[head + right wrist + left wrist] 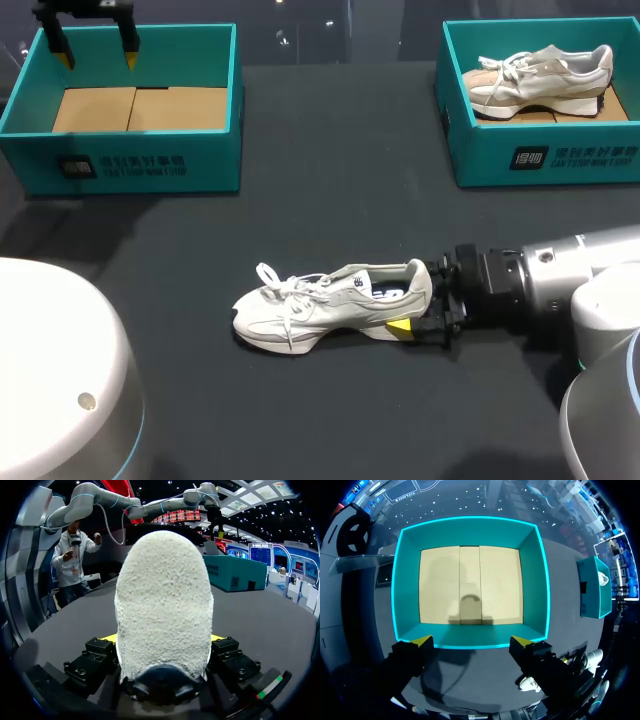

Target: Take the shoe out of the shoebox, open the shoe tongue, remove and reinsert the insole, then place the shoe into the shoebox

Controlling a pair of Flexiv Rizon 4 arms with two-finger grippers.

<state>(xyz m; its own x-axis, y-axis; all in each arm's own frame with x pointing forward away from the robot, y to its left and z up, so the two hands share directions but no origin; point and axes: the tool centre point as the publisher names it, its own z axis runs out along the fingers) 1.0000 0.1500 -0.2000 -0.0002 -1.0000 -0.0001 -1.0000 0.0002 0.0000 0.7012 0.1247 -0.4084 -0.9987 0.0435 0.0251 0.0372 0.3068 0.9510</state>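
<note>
A pale grey-white shoe (330,305) stands on its sole in the middle of the dark table, toe to the left, laces loose. My right gripper (415,300) comes in from the right and is shut on the shoe's heel. In the right wrist view the fuzzy heel (162,605) fills the space between both fingers of that gripper (162,639). My left gripper (97,58) hangs open over the empty teal shoebox (140,160) at the back left. The left wrist view looks down past the left gripper (471,641) into this shoebox (470,530), whose cardboard floor is bare.
A second teal shoebox (545,155) at the back right holds another pale shoe (540,80). Dark table surface stretches between the two boxes and around the shoe.
</note>
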